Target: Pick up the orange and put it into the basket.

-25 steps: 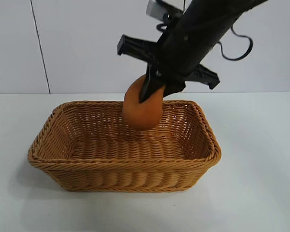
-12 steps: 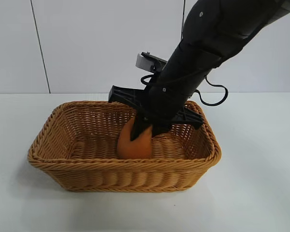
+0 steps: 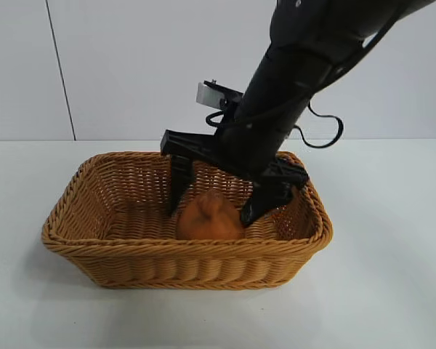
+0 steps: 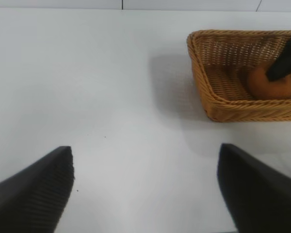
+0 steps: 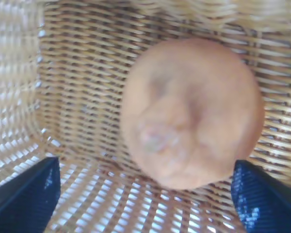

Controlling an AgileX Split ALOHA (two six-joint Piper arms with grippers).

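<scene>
Inside basket (image 3: 305, 240), unlabelled orange (image 3: 209, 217); right hand (image 3: 216, 196) spread.

1. You will find no readable text, label, brand, number or sign in any of the three views.
2. The basket (image 3: 131, 247) shows only plain wicker weave, with no tag or lettering.
3. The orange (image 3: 209, 218) bears no sticker or print.
4. The white worktop (image 3: 392, 276) carries no markings you could read.

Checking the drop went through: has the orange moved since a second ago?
Yes. The orange went down from above the basket's back rim to its floor; the right pincer now straddles it, open.
</scene>
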